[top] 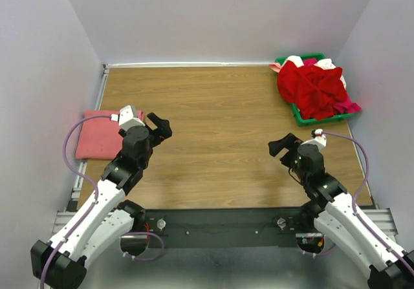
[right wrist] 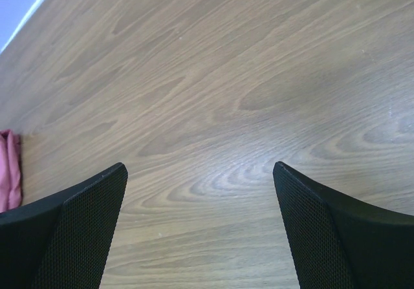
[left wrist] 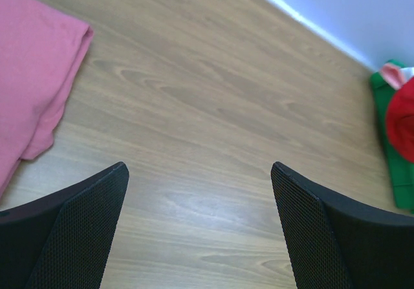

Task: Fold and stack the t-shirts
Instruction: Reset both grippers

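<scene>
T-shirts sit at two spots on the desk: a tangled heap of red, white and pink cloth fills the one green bin at the far right corner, its count impossible to tell, and one folded pink shirt lies at the left edge. One fold looks done, so fetching the next shirt from the bin seems due, likely by the right gripper. It and the left gripper hover spread wide, holding nothing.

Wide-spread left end effector, wide-spread right end effector, both empty
</scene>
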